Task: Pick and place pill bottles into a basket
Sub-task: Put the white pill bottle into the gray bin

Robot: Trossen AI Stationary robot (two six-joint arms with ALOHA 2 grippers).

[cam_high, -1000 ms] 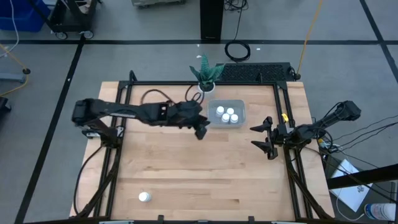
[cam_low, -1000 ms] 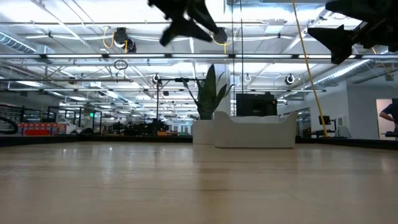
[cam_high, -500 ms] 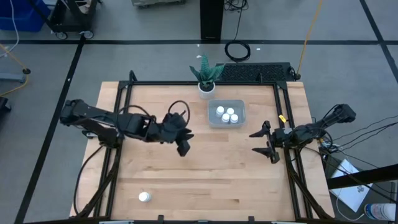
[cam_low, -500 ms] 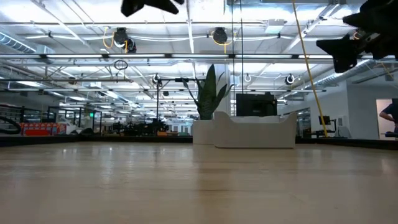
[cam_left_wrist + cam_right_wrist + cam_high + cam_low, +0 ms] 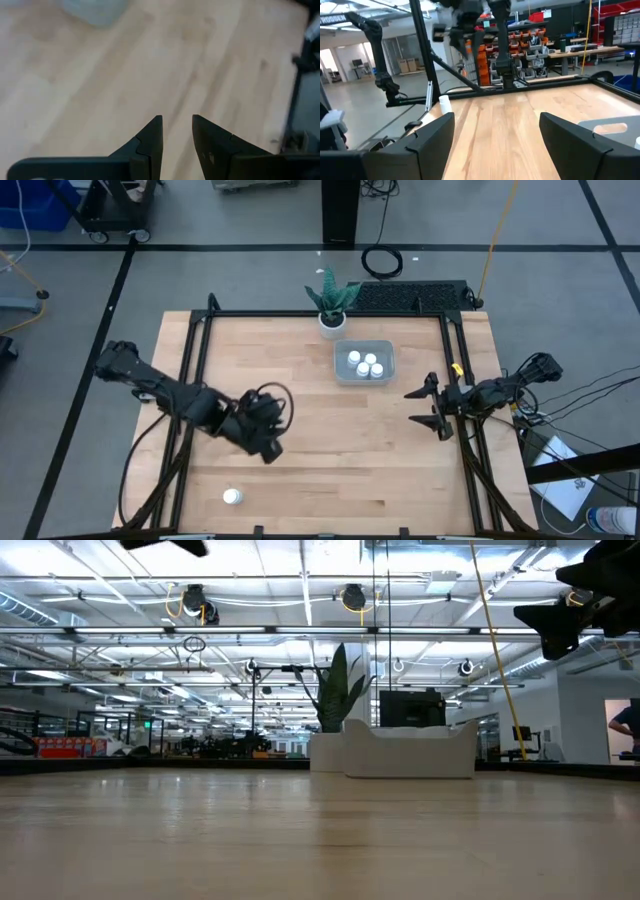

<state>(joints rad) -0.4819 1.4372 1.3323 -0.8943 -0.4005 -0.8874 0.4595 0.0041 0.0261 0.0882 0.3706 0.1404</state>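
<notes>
High view: the table holds a basket near its far edge, just in front of a plant pot, with three or four white pill bottles clustered inside it, too tightly packed to count; one last bottle stands alone near the front left corner, well apart from the basket. The left gripper hangs over the wood between the basket and that lone bottle, nearer the bottle, nothing in it. The right gripper waits at the right side of the table, jaws spread wide and empty. Low view: only bare wood up close, the plant pot and basket far back; the right gripper shows at the upper right, above the table. Left wrist view: the left gripper has its two fingers close together with a narrow gap, holding nothing, wood below; the pale basket is blurred at the far edge. Right wrist view: the right gripper fingers stand wide apart and empty; the lone bottle sits far across the table, a basket corner off to the side. Handling guess: the bottle looks light, rigid, smooth plastic, easy to tip or squirt out of a pinch; best taken across the body below the cap, jaws opened first, squeezed gently.
</notes>
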